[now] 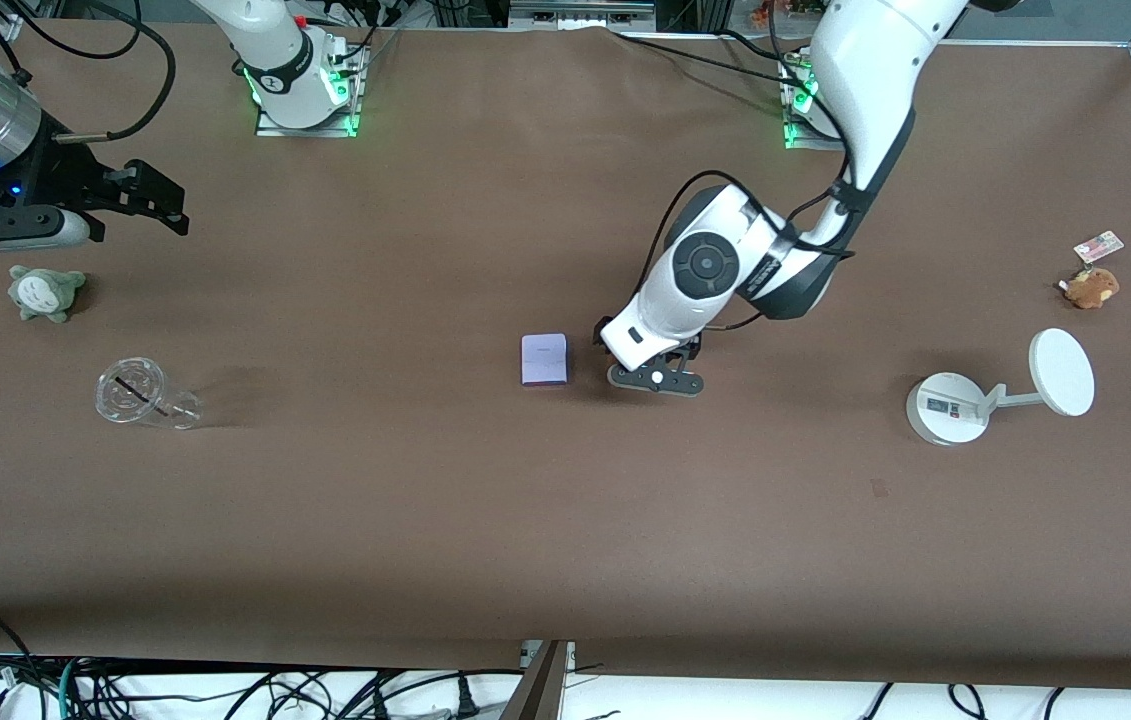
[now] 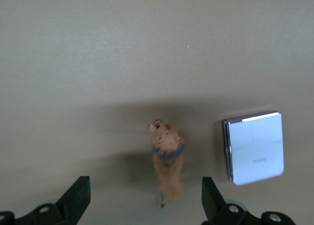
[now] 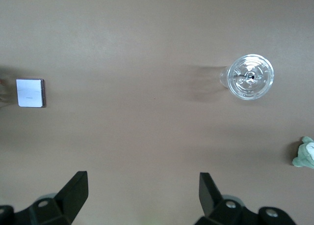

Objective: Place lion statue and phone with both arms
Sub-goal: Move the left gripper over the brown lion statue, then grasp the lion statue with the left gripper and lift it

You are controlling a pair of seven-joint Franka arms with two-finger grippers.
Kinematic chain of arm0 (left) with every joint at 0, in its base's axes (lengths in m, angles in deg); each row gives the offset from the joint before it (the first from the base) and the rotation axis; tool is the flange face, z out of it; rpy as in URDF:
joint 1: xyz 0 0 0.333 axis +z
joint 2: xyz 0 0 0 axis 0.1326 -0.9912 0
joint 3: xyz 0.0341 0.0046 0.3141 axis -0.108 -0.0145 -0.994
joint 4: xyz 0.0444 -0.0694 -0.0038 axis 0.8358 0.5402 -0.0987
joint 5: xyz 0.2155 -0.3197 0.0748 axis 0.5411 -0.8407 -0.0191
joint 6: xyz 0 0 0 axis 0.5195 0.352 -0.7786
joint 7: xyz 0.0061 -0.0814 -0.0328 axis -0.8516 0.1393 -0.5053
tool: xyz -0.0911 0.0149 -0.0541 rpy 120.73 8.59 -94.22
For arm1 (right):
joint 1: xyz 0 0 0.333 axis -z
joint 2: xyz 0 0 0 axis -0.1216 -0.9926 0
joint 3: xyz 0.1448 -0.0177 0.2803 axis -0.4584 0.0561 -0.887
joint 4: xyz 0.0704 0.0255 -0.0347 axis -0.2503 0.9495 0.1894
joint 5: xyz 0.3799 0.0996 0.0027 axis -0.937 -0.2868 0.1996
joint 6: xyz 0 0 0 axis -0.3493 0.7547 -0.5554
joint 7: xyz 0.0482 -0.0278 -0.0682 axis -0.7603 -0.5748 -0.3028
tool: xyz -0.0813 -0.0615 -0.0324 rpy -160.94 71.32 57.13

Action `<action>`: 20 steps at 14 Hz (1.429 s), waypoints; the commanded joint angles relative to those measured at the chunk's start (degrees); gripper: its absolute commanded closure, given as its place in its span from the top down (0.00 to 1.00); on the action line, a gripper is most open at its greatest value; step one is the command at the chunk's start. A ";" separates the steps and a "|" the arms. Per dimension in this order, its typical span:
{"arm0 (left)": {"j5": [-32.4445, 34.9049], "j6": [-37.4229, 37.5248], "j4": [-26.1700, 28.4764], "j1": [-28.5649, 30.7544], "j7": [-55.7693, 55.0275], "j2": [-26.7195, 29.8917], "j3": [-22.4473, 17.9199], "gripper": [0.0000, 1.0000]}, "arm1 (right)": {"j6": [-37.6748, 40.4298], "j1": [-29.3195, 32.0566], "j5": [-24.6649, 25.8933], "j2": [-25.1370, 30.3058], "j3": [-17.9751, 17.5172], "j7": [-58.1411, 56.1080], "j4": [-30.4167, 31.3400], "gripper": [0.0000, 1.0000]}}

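Observation:
The lion statue (image 2: 168, 163) is a small orange-brown figurine with a darker mane, lying on the brown table. My left gripper (image 2: 144, 201) is open just above it, one finger on either side and not touching it. In the front view the left gripper (image 1: 655, 379) is low over the table's middle and hides the lion. The phone (image 1: 544, 359) is a pale lavender block lying flat beside the lion, toward the right arm's end; it also shows in the left wrist view (image 2: 255, 147) and the right wrist view (image 3: 30, 92). My right gripper (image 1: 168, 206) is open and empty, up in the air at the right arm's end.
A clear plastic cup (image 1: 140, 394) stands upright, with a grey-green plush (image 1: 45, 292) farther back from it. A white round-based stand with a disc (image 1: 1000, 392) and a brown plush with a card tag (image 1: 1091, 285) are at the left arm's end.

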 commanded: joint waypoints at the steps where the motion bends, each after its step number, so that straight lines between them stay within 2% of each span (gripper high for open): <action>1: 4.89 -3.77 -1.55 -2.13 -3.17 -3.94 -0.71 1.00 | 1.12 0.41 0.65 -0.43 -0.13 -1.13 -1.26 1.00; 5: 5.96 -5.36 -1.99 -2.39 -3.61 -5.79 -0.79 1.00 | 1.21 -0.90 0.47 -2.89 -0.65 -0.60 -0.82 1.00; 6: 6.05 -5.54 -2.16 -2.39 -3.43 -6.14 -0.79 0.82 | 0.51 -1.78 0.47 -3.59 -0.65 -0.16 -1.08 1.00; 7: 6.05 -6.15 -2.25 -2.31 -3.43 -6.06 -0.79 0.48 | 0.33 -2.40 0.47 -4.38 -0.65 0.01 -1.17 1.00; 8: 6.05 -6.33 -2.25 -2.39 -3.35 -6.06 -0.88 0.40 | 0.33 -2.49 0.38 -4.38 -0.65 0.02 -1.17 1.00; 9: 6.05 -6.33 -2.34 -2.48 -3.26 -6.06 -0.88 0.25 | 0.33 -2.49 0.30 -4.47 -0.65 -0.33 -1.17 1.00; 10: 6.05 -6.33 -2.25 -2.40 -3.26 -5.88 -0.88 0.14 | 0.33 -2.23 -0.05 -4.47 -0.57 -0.42 -1.26 1.00; 11: 6.05 -6.24 -2.16 -2.13 -3.26 -5.80 -0.88 0.07 | 0.33 -2.14 -0.06 -4.47 -0.57 -0.42 -1.26 1.00; 12: 6.05 -5.81 -2.16 -1.96 -3.00 -5.53 -0.88 0.03 | 0.33 -2.23 0.12 -4.47 -0.57 -0.51 -1.26 1.00; 15: 6.05 -3.10 -1.99 -1.17 -2.82 -3.61 -0.88 0.00 | 0.33 -2.23 0.12 -4.47 -0.57 -0.60 -1.17 1.00; 18: 6.05 9.45 -2.08 1.64 1.38 0.34 -0.88 0.00 | 0.41 -2.23 0.38 -4.73 -0.57 -0.51 -1.17 1.00; 20: 5.96 15.27 -2.34 5.67 6.30 3.33 -0.79 0.00 | 0.41 -2.40 0.47 -5.35 -0.57 -0.16 -1.17 1.00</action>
